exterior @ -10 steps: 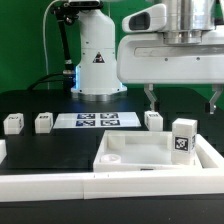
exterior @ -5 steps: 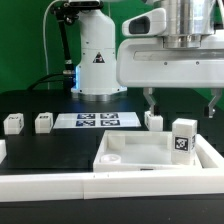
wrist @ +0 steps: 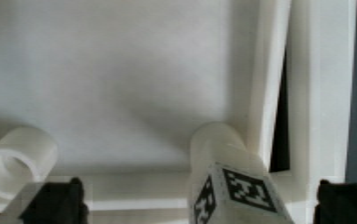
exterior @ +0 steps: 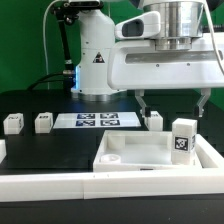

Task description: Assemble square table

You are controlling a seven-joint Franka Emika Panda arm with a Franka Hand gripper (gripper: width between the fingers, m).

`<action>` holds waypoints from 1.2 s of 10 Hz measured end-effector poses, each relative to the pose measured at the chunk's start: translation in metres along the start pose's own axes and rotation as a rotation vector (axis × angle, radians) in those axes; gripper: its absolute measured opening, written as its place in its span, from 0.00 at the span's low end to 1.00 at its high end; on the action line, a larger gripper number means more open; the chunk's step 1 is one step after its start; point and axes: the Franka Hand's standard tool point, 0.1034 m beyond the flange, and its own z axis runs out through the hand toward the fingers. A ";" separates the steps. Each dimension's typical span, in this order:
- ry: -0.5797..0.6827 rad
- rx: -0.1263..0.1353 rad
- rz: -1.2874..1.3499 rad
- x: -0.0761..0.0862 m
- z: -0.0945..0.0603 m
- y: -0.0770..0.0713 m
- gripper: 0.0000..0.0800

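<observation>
The gripper (exterior: 172, 104) hung upper right in the frame, jaws wide and empty, over the square table's slab (exterior: 130, 158) at lower right. I reckoned it ought to centre on the upright leg (exterior: 182, 138) at the slab's right side before dropping, jaws straddling it squarely.

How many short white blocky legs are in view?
4: two legs at the exterior view's left, one behind the white square plastic slab, one at the slab's edge on that view's right.
</observation>
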 end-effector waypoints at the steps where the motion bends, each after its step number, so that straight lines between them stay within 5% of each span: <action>1: 0.004 0.001 -0.009 -0.005 0.001 0.000 0.81; 6: 0.054 0.021 -0.109 -0.081 -0.006 0.011 0.81; 11: 0.043 0.023 -0.144 -0.117 -0.005 0.013 0.81; 12: 0.050 0.025 -0.213 -0.137 -0.001 0.012 0.81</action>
